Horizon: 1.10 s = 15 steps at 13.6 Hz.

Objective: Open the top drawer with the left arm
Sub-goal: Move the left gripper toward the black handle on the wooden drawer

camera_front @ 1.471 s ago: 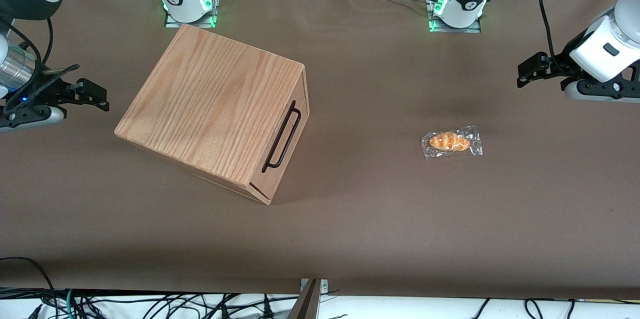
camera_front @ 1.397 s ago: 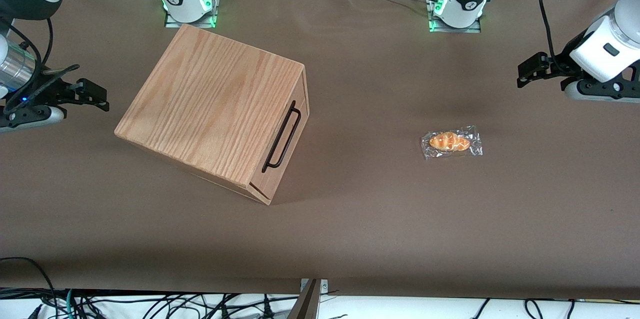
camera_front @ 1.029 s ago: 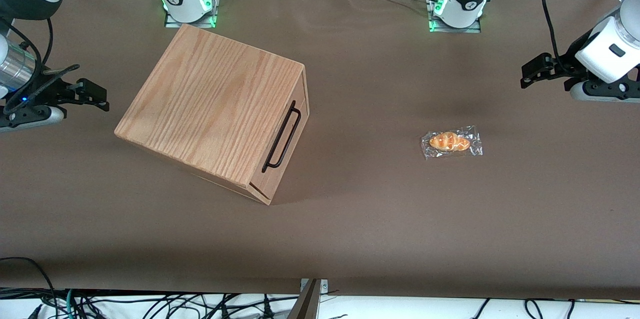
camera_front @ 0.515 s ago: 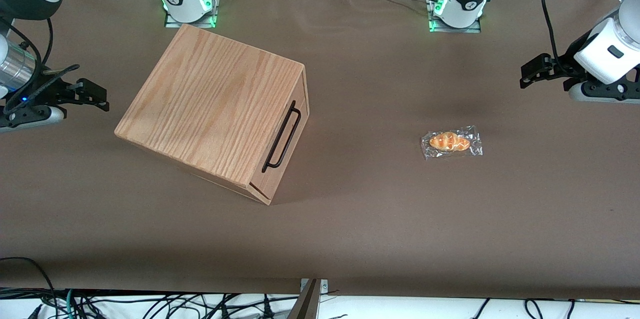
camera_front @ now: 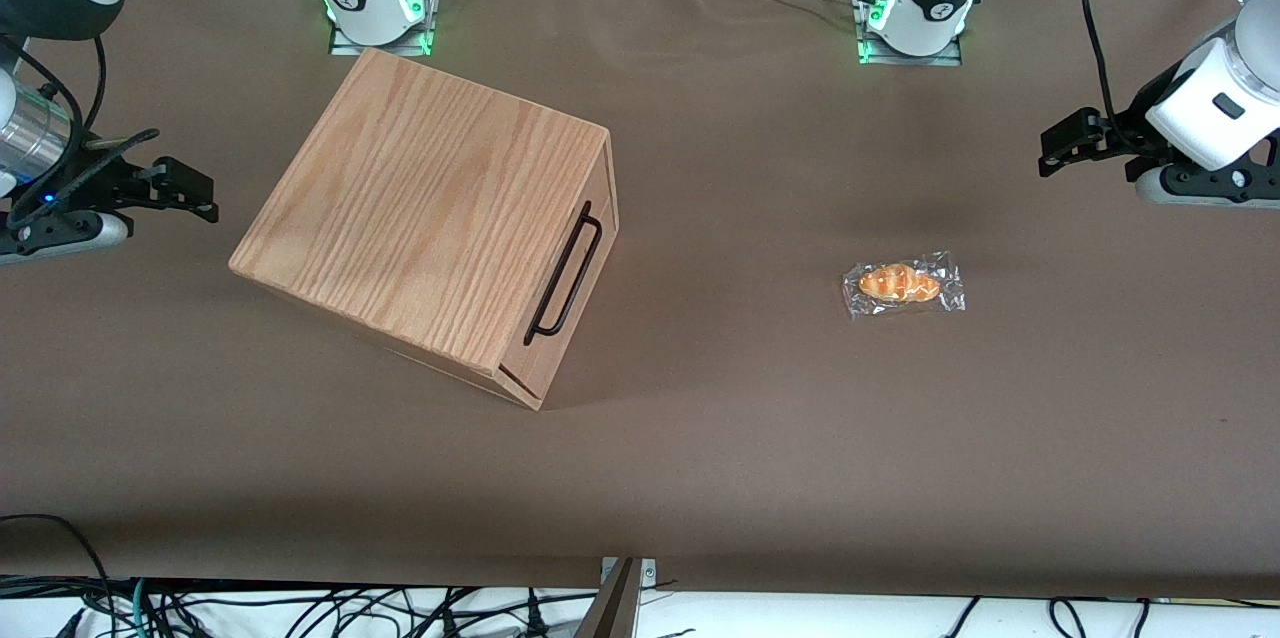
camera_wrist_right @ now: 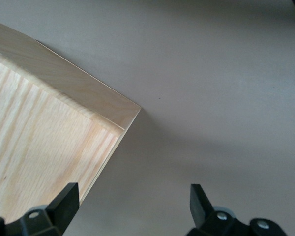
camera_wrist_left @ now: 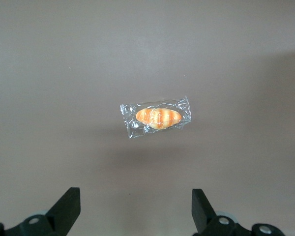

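The wooden cabinet [camera_front: 420,208] stands angled on the brown table [camera_front: 700,478]; its corner also shows in the right wrist view [camera_wrist_right: 44,157]. The top drawer [camera_front: 576,290] is shut, its front panel flush with the cabinet, and its thin black bar handle [camera_front: 565,270] faces the working arm's end of the table. My left arm's gripper [camera_front: 1052,146] hovers above the table far toward that end, well away from the handle. It is open with nothing between its fingers [camera_wrist_left: 69,201], as the left wrist view [camera_wrist_left: 135,197] shows.
A bread roll in clear wrap [camera_front: 903,285] lies on the table between the cabinet and my gripper, nearer the gripper; the left wrist view looks down on this roll [camera_wrist_left: 157,117]. Two arm bases [camera_front: 915,13] stand along the table's edge farthest from the front camera.
My left gripper has shifted only slightly, staying open above the same spot. The cabinet, drawer and bread roll have not moved.
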Each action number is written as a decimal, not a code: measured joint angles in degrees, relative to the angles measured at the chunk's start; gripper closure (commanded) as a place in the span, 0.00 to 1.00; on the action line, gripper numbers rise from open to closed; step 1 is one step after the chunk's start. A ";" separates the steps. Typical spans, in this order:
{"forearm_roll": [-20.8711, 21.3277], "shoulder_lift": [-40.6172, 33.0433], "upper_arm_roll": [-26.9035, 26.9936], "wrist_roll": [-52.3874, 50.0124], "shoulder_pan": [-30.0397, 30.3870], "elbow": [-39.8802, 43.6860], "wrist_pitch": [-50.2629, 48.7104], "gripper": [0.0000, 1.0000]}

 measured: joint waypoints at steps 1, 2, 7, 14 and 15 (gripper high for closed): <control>0.00 0.01 0.00 0.00 0.00 0.00 -0.02 0.00; 0.00 0.02 0.00 0.00 0.00 0.00 -0.03 0.00; 0.00 0.15 -0.31 0.00 -0.11 0.01 -0.54 0.00; -4.77 3.71 -4.43 -0.01 -4.01 0.71 -3.48 0.00; -5.95 5.18 -4.44 -0.01 -5.20 1.89 -3.38 0.00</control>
